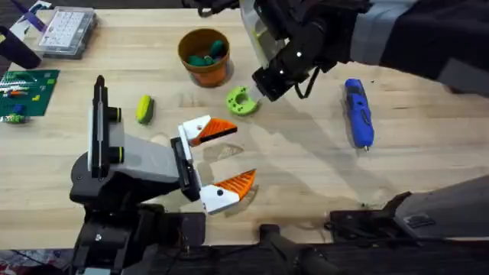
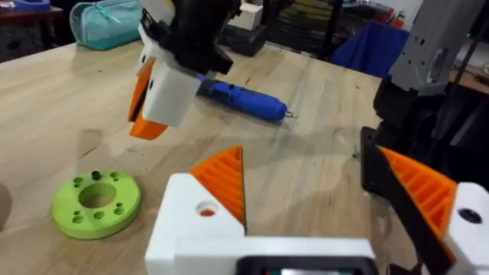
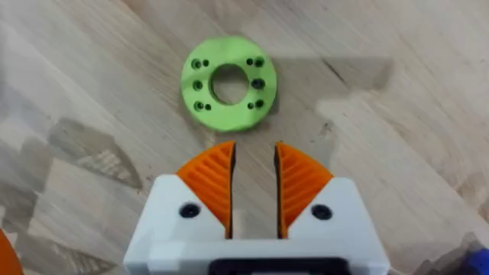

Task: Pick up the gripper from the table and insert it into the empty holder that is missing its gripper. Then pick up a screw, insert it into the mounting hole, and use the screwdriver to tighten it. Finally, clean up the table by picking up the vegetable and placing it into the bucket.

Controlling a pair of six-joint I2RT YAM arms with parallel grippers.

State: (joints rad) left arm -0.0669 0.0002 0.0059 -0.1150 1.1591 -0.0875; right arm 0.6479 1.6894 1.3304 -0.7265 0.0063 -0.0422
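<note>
Right gripper [image 3: 254, 179] is seen above the table [image 3: 397, 153], just beside the lime-green ring [image 3: 228, 82]; its orange pads [image 3: 210, 183] are set close with a narrow gap, nothing grasped between them. Left gripper [image 1: 221, 156] is seen low over the table near the front edge, fingers spread wide, nothing held. The vegetable [image 1: 144, 108] is observed lying on the wood, left of the ring, apart from both grippers. The bucket [image 1: 203, 56] stands behind the ring, small coloured pieces inside. The screwdriver [image 1: 358, 112] lies well right of the ring.
</note>
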